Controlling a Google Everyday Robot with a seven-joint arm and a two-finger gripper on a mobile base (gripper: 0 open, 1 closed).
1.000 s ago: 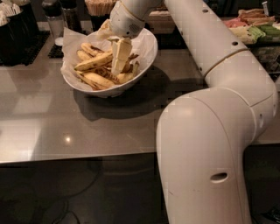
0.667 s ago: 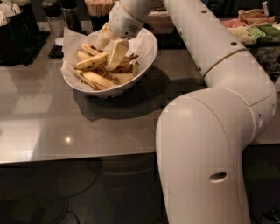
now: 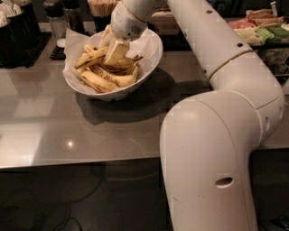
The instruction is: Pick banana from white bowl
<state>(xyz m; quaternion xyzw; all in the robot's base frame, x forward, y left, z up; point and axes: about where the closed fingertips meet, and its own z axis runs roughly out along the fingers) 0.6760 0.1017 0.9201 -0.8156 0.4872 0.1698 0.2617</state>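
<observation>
The white bowl (image 3: pixel 113 94), lined with crumpled white paper (image 3: pixel 148 41), stands on the grey counter at the back left. It holds a pile of speckled yellow bananas. The long curved banana (image 3: pixel 118 80) lies at the front of the pile, with its tip rising at the right. My gripper (image 3: pixel 115 51) reaches down into the bowl from above. It rests on the top of the pile, just above and behind the curved banana. Its cream-coloured end hides the middle of the pile.
My white arm (image 3: pixel 216 135) fills the right half of the view. The grey counter (image 3: pixel 90 131) runs to a front edge with dark floor below. Dark containers (image 3: pixel 18 27), a bottle (image 3: pixel 56 18) and a cup of sticks (image 3: pixel 101 6) stand behind the bowl. Packaged food (image 3: pixel 262 27) lies at the back right.
My gripper is still tilted. It has shifted a little to the left and back over the pile. Some bananas have shifted to the left.
</observation>
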